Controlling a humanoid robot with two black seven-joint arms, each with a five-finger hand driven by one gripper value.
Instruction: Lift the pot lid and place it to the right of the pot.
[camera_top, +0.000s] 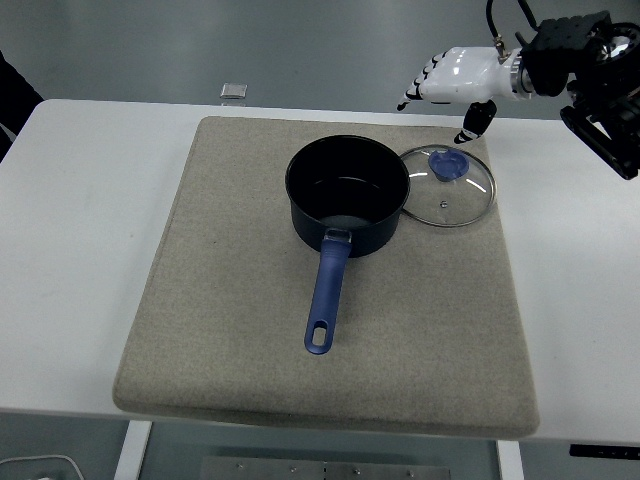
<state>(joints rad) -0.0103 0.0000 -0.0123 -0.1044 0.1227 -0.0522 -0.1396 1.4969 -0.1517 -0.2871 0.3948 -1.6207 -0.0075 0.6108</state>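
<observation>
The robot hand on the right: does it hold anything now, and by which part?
Nothing is held. The right robot hand is open above the glass lid, which lies flat on the mat beside the pot.

Lid (447, 186) right of pot (347, 196), touching
</observation>
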